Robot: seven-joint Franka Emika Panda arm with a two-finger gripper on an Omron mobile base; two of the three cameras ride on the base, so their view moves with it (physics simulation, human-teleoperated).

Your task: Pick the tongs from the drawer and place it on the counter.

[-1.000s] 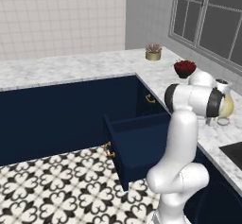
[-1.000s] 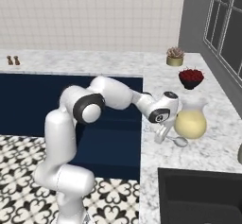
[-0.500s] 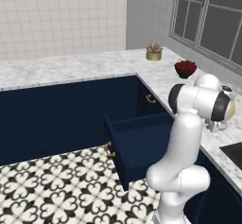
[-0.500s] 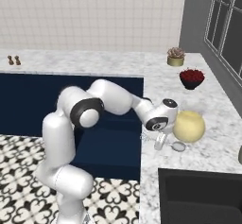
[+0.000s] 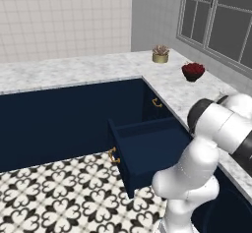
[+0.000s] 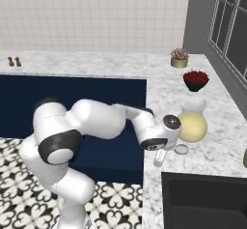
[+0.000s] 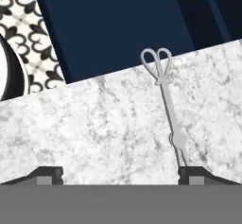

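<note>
The fingers (image 7: pixel 121 175) have spread wide, so the tongs (image 7: pixel 165 95) lie released on the tabletop (image 7: pixel 94 124), near its edge.

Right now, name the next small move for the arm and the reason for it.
Probably lift the tool straight up and away. The tongs already lie flat on the counter, near its edge, and the tool's fingers stand wide apart, one fingertip right beside the tongs' near end. A sideways retreat could knock them off.
</note>
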